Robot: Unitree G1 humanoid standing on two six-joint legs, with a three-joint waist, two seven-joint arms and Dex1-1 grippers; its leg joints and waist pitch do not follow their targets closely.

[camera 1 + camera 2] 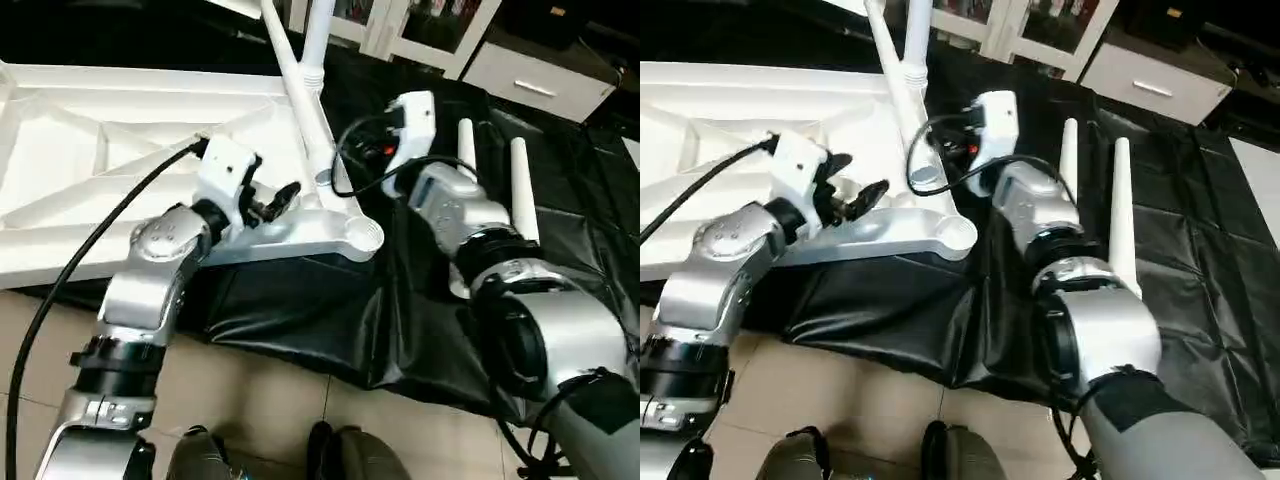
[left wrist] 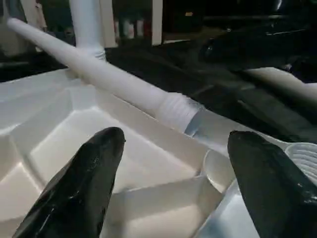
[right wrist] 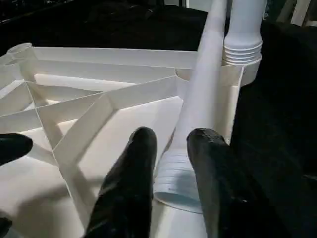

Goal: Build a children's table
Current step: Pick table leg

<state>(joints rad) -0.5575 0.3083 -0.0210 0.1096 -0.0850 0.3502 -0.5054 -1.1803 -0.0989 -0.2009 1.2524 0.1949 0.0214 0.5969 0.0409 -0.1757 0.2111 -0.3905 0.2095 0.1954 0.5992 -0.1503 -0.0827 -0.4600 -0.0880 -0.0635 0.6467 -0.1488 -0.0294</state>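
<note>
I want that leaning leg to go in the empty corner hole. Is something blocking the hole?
Nothing visible blocks it. The near corner socket of the tabletop stands open, and the leaning leg rests on the rim just beside it. The right claw is at its threaded end.

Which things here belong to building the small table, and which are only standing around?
For the job: tabletop; leaning leg; upright fitted leg; two spare legs.
Just around: black cloth; cabinet; cable.
</note>
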